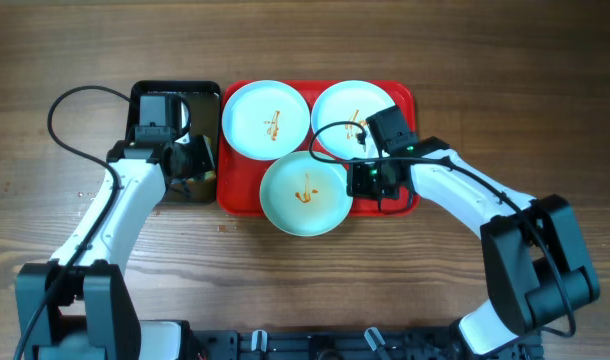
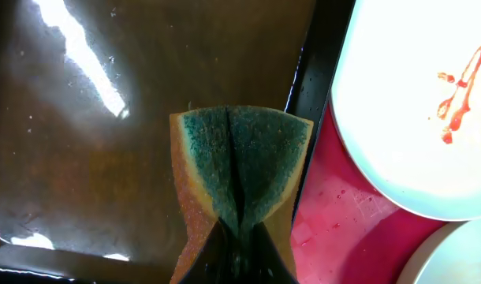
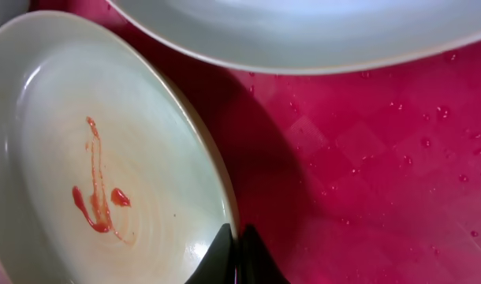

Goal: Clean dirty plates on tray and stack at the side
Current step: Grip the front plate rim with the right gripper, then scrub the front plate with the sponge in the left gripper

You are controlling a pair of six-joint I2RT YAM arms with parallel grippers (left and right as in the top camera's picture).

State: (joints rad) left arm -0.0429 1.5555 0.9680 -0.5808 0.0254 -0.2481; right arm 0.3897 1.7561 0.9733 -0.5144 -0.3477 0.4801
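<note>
Three pale plates lie on the red tray [image 1: 405,97]: back left [image 1: 266,119], back right [image 1: 347,115] and front [image 1: 305,195]. Each bears an orange-red sauce smear. My right gripper [image 3: 236,256] is shut on the front plate's [image 3: 91,166] right rim, one finger inside and one outside; it sits at the plate's right edge in the overhead view [image 1: 363,178]. My left gripper [image 2: 239,251] is shut on a sponge [image 2: 240,162] with a green top and orange body, folded between the fingers, over the black tray [image 2: 106,118] by its right wall. The back left plate [image 2: 414,102] lies to its right.
The black tray [image 1: 175,95] stands left of the red tray, touching it. Its wet floor shines. Water drops dot the red tray's floor [image 3: 382,158]. The wooden table [image 1: 545,90] surrounds both trays.
</note>
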